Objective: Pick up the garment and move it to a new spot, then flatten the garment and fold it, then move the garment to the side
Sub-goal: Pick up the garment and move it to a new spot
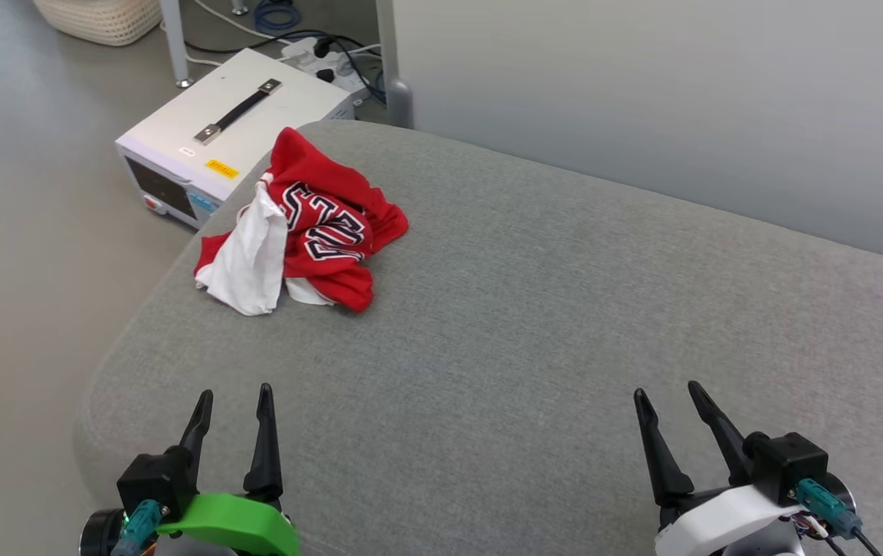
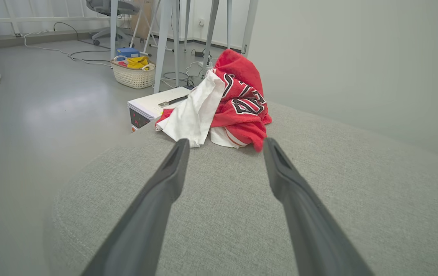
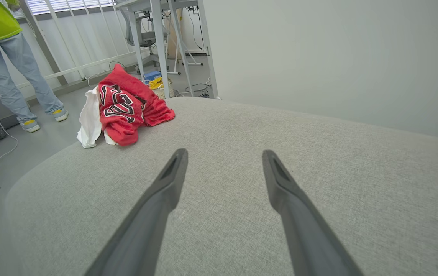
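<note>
1. Red and crumpled, the garment [image 1: 310, 228] shows you a white sleeve hanging in front and black-and-white letters.
2. It lies at the grey cushion's [image 1: 534, 324] far left corner.
3. Your left gripper [image 1: 236, 390] and right gripper [image 1: 666, 388] stand spread and empty, well apart from it.

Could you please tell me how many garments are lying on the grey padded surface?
1. The crumpled red-and-white garment lies near the far left edge of the padded surface, ahead of the left gripper. Another piece could be hidden within the heap.

Red-and-white garment [image 1: 310, 224] on plain grey cushion [image 1: 565, 309].
</note>
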Motion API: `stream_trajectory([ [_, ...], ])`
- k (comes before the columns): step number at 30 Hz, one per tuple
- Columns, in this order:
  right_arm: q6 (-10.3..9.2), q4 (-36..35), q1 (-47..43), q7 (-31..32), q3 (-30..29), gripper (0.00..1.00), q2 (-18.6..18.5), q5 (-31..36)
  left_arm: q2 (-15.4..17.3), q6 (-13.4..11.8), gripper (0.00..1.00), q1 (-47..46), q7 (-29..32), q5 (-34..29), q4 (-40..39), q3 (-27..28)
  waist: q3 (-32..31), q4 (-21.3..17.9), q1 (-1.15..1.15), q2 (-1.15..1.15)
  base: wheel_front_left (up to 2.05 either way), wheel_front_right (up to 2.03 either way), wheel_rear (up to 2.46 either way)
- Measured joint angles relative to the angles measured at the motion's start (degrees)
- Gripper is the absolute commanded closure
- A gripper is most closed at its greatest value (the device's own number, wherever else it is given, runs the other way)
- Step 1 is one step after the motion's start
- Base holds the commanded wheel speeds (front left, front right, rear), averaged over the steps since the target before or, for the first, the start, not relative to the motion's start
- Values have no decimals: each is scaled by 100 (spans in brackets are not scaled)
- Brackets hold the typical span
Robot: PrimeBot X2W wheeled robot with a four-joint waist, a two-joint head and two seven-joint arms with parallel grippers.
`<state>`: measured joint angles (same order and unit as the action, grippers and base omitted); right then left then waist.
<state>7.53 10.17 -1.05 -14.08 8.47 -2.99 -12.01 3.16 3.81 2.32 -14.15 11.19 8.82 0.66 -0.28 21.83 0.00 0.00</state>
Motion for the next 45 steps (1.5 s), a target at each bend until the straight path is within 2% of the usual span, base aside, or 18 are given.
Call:
stream_trajectory([
  [6, 0, 54, 2, -52, 74, 0, -3, -38, 0, 47, 0, 7, -52, 56, 42, -29, 15, 395, 0, 0, 0, 0, 0],
  [11, 0, 68, 4, -57, 93, 0, -3, -57, 0, 48, 0, 8, -52, 55, 54, -47, 27, 552, 0, 0, 0, 0, 0],
  [23, 0, 55, 13, -57, 136, 0, -63, -80, 0, 69, 0, -2, -53, 149, 66, -30, 117, 478, 0, 0, 0, 0, 0],
  [30, 0, -35, 239, -58, 177, 0, -246, -38, 44, 280, 0, -469, -53, 404, 664, -177, 449, 314, 0, 0, 0, 0, 0],
  [32, 0, -60, 316, -58, 201, 0, -321, -25, 163, 310, 0, -795, -36, 409, 1027, -328, 583, 251, 0, 0, 0, 0, 0],
  [37, 0, -111, 531, -58, 283, 0, -494, 1, 677, 335, 0, -1925, 476, 645, 1585, -578, 981, 70, 0, 0, 0, 0, 0],
  [41, 0, -165, 766, -59, 343, 0, -589, 10, 1354, 353, 0, -2842, 1040, 983, 1716, -973, 1323, -126, 0, 0, 0, 0, 0],
  [45, 0, -219, 945, -64, 383, 0, -678, 15, 1941, 353, 0, -3721, 1683, 1715, 1817, -1123, 1673, -335, 1, 0, 0, 0, 0],
])
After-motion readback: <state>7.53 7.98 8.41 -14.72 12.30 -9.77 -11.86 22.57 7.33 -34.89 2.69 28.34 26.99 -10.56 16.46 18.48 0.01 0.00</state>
